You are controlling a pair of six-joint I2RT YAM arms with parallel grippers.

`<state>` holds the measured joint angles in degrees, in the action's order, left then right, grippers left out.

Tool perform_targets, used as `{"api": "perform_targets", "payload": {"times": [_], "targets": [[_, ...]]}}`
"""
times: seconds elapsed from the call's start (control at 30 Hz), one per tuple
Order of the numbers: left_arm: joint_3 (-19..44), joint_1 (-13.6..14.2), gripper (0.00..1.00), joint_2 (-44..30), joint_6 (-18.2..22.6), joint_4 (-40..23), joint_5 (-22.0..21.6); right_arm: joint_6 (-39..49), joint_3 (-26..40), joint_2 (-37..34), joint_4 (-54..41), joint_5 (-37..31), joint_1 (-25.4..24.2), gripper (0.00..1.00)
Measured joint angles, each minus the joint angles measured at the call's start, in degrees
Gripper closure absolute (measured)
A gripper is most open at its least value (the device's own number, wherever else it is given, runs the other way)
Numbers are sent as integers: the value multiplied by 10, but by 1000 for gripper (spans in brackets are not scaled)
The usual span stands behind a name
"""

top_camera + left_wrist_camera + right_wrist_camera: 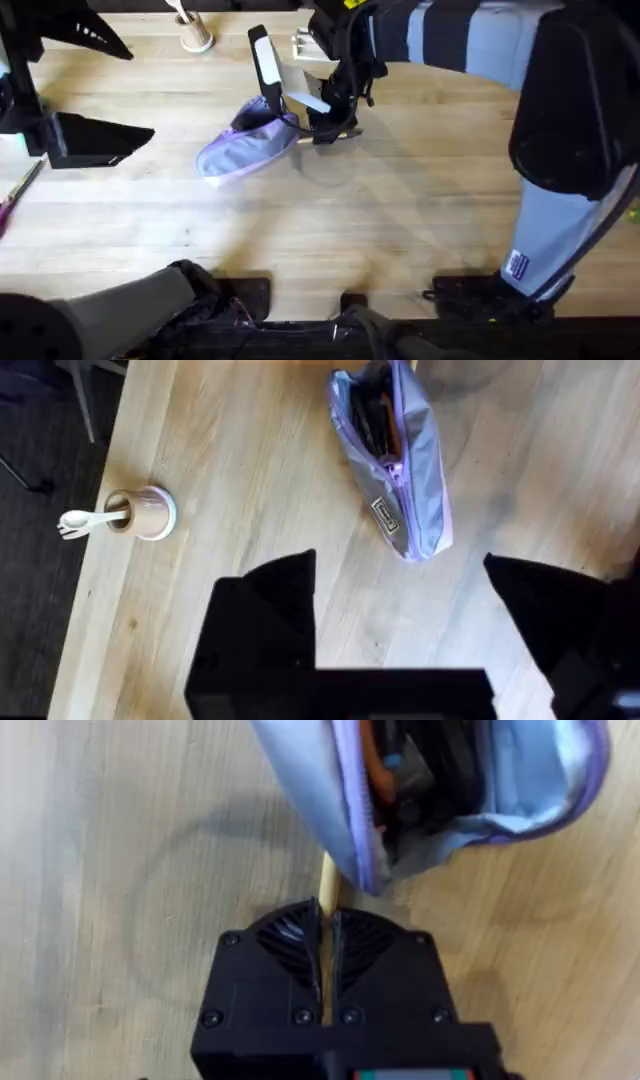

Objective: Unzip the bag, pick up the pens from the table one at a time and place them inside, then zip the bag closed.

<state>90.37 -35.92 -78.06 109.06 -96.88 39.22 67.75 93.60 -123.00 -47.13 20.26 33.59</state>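
The lavender pencil pouch (245, 145) lies on the pale wooden tabletop (400, 230) with its long axis running diagonally in the overhead view, one rounded end toward my left side and nearer my bases, the opened end farther away beside my right end effector (335, 132). My right wrist view shows the zipper mouth gaping, with dark pen shapes and something orange (378, 765) inside, though I cannot separate them into single pens. My right end effector is clenched on a thin tan-yellow pen (328, 890); its barrel runs straight out from between my black fingers toward the pouch's mouth, and its far end passes under the lavender edge, so the tip is hidden. From overhead the pen shows as a thin tan stick on both sides of my right end effector. My left end effector (400, 620) hangs above the tabletop well back from the pouch, its two fingers spread wide and grasping nothing. In its view the pouch's far end is cut off by the frame. A small cup with a white utensil in it (140, 513) stands near the tabletop's edge, well apart from the pouch.
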Motion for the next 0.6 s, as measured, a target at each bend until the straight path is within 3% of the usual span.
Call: {"api": "perform_targets", "payload": {"times": [0.3,0.6], "targets": [[0,0,7,0,0,0,0,22,-3,9,-5,-23,4,958],[0,0,7,0,0,0,0,109,-31,55,-32,-98,-9,967]]}}
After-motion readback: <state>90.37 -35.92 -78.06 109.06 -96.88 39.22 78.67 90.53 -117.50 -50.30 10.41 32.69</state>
